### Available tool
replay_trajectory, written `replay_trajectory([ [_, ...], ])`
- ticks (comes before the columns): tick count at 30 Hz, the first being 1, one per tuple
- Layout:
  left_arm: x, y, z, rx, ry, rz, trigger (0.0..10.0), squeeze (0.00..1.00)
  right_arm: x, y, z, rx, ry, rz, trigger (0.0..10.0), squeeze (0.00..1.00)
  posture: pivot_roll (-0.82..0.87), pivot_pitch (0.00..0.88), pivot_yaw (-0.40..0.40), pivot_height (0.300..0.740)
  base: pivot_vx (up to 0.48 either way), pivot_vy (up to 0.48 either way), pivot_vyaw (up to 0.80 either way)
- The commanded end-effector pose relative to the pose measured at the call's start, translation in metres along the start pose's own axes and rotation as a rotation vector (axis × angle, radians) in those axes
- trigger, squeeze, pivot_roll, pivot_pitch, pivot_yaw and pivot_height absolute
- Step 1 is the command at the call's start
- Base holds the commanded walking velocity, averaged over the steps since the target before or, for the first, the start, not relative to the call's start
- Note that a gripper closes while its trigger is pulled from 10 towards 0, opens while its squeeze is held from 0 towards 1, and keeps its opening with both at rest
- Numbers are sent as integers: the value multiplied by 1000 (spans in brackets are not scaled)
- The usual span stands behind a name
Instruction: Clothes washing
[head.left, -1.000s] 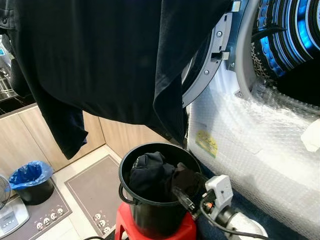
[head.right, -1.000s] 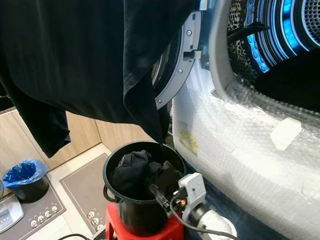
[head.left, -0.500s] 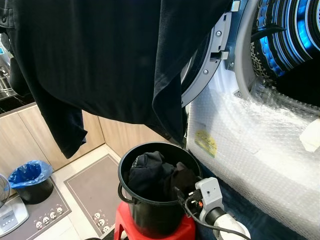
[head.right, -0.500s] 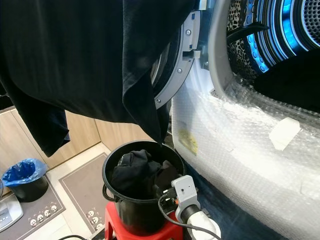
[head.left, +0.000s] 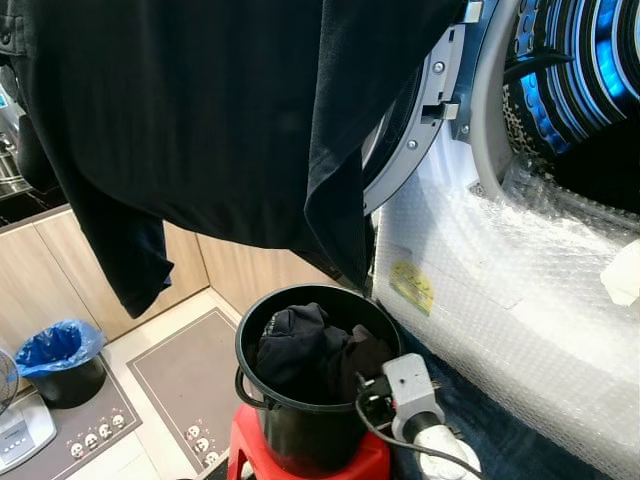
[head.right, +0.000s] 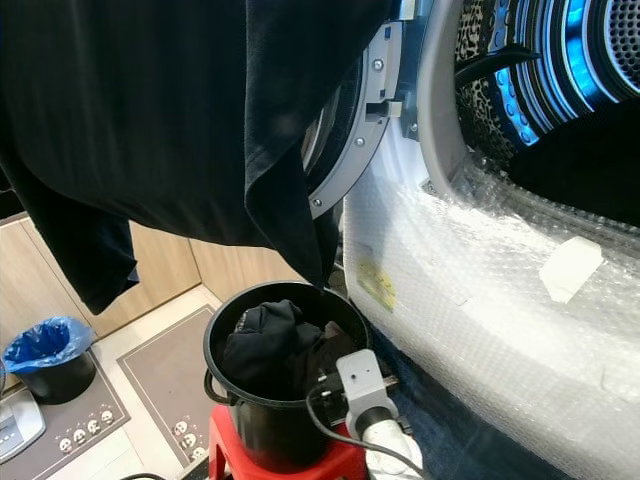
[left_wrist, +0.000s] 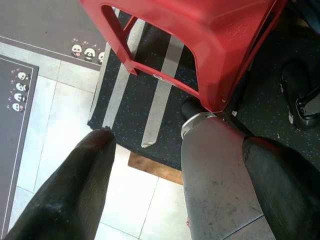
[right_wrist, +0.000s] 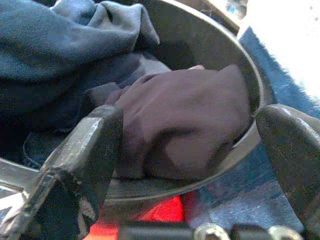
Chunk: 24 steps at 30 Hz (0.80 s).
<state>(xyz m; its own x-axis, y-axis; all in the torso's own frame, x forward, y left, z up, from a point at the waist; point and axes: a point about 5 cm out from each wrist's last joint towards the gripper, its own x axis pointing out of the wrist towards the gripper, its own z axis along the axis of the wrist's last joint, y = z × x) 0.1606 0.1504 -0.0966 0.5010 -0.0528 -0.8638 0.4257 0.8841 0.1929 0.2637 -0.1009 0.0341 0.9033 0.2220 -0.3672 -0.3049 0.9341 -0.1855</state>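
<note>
Black bucket: the bucket (head.left: 300, 420) sits on a red stool (head.left: 250, 455) in front of the washing machine (head.left: 500, 290), with dark clothes (head.left: 305, 350) piled inside it.
What changed: over the last second my right gripper (right_wrist: 190, 150) has dropped and drawn in toward the bucket rim; it now sits at the rim's near edge.
Right fingers: spread wide and released, one finger (right_wrist: 80, 160) on each side of a dark brownish garment (right_wrist: 185, 125) that lies against the bucket's inner wall. Nothing is gripped yet.
Meaning for the task: I judge this as the approach to the next piece to load; closing on that bundle looks like the next step.
Left gripper: my left gripper (left_wrist: 175, 170) hangs low beside the stool leg, fingers apart, holding nothing.
Overhead: a large dark garment (head.left: 220, 110) hangs across the view, covering part of the open door (head.left: 420, 120).
Drum: the opening (head.left: 590, 90) is lit blue.
Writing: a yellow sticker (head.left: 413, 285) on the bubble-wrapped machine front is too small to read; no brand legible.
</note>
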Motion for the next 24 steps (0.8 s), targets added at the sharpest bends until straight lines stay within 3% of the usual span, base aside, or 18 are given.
replay_trajectory([
  [1,-4,-9,-26,-5,89,-33,10000,0,2,3,-1,-2,27,-7,10000,0,7,0,-8,740,0,0,0],
  [4,-5,-9,-29,-5,98,-32,10000,0,3,4,-2,-6,48,-12,9686,0,7,0,-9,740,0,0,0],
  [5,-6,-9,-32,-6,106,-32,10000,0,4,6,-2,-1,56,-10,0,0,6,0,-9,740,0,0,0],
  [24,-6,-13,-35,-7,120,-39,10000,0,7,3,5,12,15,-49,0,0,1,0,-9,740,0,0,0],
])
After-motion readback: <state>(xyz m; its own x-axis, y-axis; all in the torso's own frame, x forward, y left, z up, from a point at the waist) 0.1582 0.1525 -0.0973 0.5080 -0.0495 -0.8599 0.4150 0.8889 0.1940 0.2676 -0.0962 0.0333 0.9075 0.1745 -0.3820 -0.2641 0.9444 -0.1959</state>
